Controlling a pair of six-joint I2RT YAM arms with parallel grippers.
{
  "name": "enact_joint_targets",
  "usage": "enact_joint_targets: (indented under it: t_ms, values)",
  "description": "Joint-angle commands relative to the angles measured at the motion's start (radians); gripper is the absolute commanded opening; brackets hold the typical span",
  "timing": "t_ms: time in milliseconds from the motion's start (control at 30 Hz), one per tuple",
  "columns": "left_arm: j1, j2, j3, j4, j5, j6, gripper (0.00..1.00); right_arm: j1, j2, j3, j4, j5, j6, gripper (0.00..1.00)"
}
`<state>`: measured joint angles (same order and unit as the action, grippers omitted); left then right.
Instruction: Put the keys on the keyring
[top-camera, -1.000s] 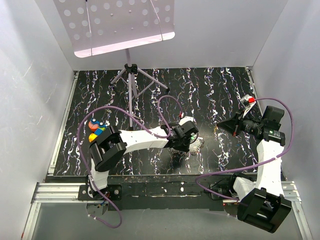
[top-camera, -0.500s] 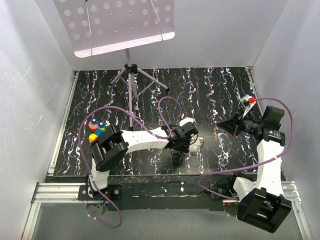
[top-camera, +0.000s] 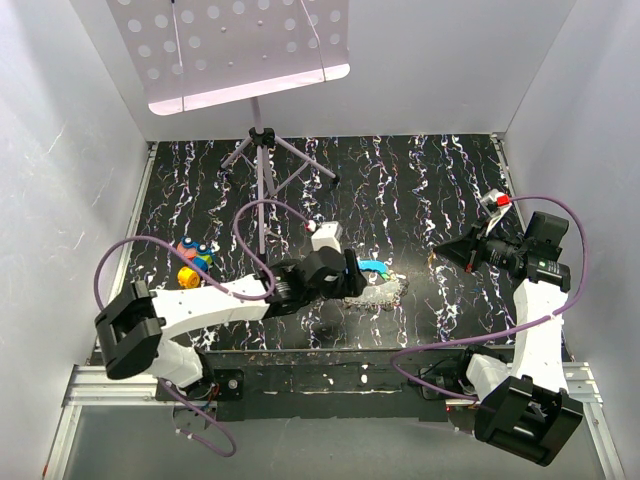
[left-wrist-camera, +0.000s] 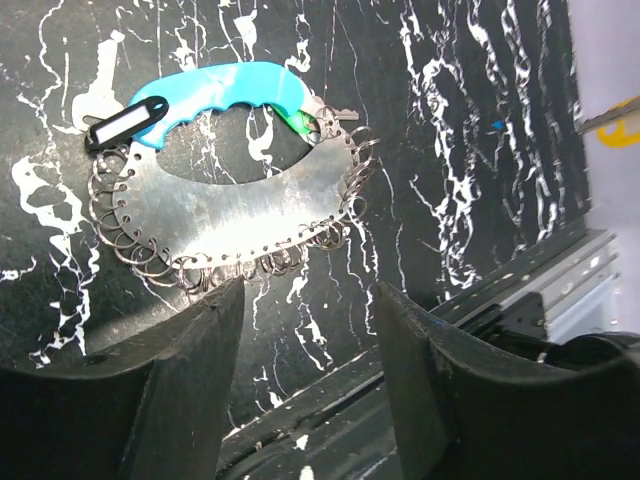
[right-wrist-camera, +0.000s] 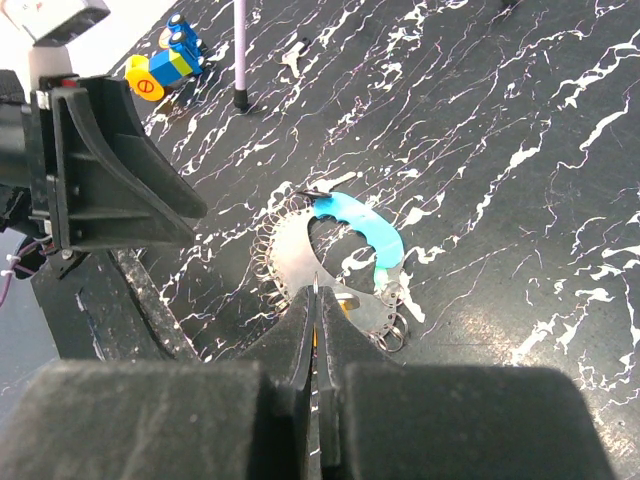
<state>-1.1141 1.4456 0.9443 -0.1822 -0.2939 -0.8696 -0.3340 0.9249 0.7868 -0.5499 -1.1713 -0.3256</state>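
The left gripper (top-camera: 350, 275) has risen above the keyring plate (left-wrist-camera: 235, 215) and its jaws have widened. They stand roughly half open and hold nothing. The release suggests the plate is now left free on the surface (top-camera: 450, 180).

One small key (left-wrist-camera: 318, 117) lies at the plate's rim, touching the end of the blue handle (left-wrist-camera: 220, 85). The blue key cannot be told apart.

The left arm reaches low across the surface from the left, with the gripper over the plate's left edge. The right gripper (right-wrist-camera: 316, 300) is closed on a small key with a yellow-orange tag, aimed at the plate from the right.
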Motion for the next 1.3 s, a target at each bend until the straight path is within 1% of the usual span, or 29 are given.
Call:
enact_joint_targets:
  t_ms: [0, 67, 133, 200, 467, 800, 1100, 1267]
  values:
    - [0.013, -0.070, -0.088, 0.095, -0.014, -0.121, 0.50, -0.007, -0.004, -0.003, 0.011, -0.027, -0.016, 0.01]
    - [0.013, -0.041, -0.113, 0.147, 0.027, -0.083, 0.41, -0.005, -0.006, -0.004, 0.010, -0.028, -0.016, 0.01]
    - [0.013, 0.007, -0.110, 0.165, 0.082, -0.046, 0.31, -0.007, -0.008, -0.004, 0.011, -0.028, -0.016, 0.01]
    - [0.010, 0.056, -0.093, 0.151, 0.105, -0.023, 0.27, -0.007, -0.006, -0.004, 0.010, -0.028, -0.016, 0.01]
    - [0.002, 0.154, -0.041, 0.061, 0.070, -0.017, 0.28, -0.007, -0.001, -0.004, 0.013, -0.030, -0.016, 0.01]
    - [-0.006, 0.225, 0.005, 0.055, 0.101, -0.029, 0.29, -0.008, 0.006, -0.008, 0.016, -0.022, -0.016, 0.01]
    - [-0.013, 0.234, 0.014, 0.035, 0.107, -0.042, 0.28, -0.008, 0.008, -0.008, 0.016, -0.022, -0.016, 0.01]
    - [-0.038, 0.167, 0.021, -0.023, 0.030, -0.028, 0.29, -0.008, 0.008, -0.006, 0.015, -0.024, -0.016, 0.01]
